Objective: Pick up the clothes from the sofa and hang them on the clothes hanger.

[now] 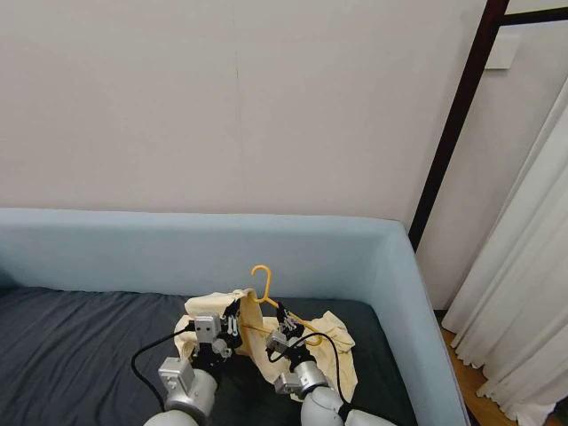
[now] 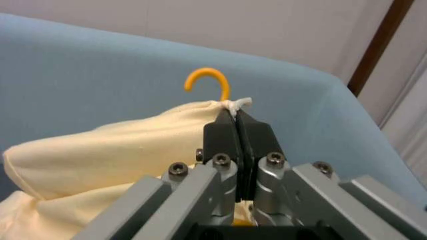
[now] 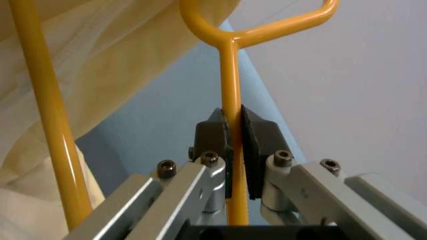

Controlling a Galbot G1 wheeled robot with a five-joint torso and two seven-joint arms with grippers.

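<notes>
Standing behind the robot, I see both arms low over the dark seat cushion [image 1: 80, 346] of the sofa [image 1: 177, 244], close beside each other. The left gripper [image 2: 235, 117] is closed fully on a small fold of the pale yellow garment [image 2: 100, 155], just under the hook of the yellow hanger [image 2: 210, 80]. The right gripper [image 3: 232, 120] is closed on a thin bar of the hanger, and the bar runs straight between its pads. The garment seems to be only partly on the hanger and is lifted at the neck, but most of it lies on the cushion near the sofa's right corner.

I think the first danger is the left hold. Only the very tips have the cloth, and little of it. If the arm pulls up quickly, the fold may slide out and the garment could fall from the hanger. The second danger is the round, smooth bar. It can turn or slip between the flat pads, so the hanger may swing and tip the cloth off one side. If the two arms rise unevenly, they would pull against each other. The low part of the garment could also drag on the cushion.

Farther away is the sofa's blue back, then the wall [image 1: 222, 106] and a dark frame [image 1: 453, 124] at the right. The hook could catch on these during the carry. Whether that frame is the hanging place, I cannot tell.
</notes>
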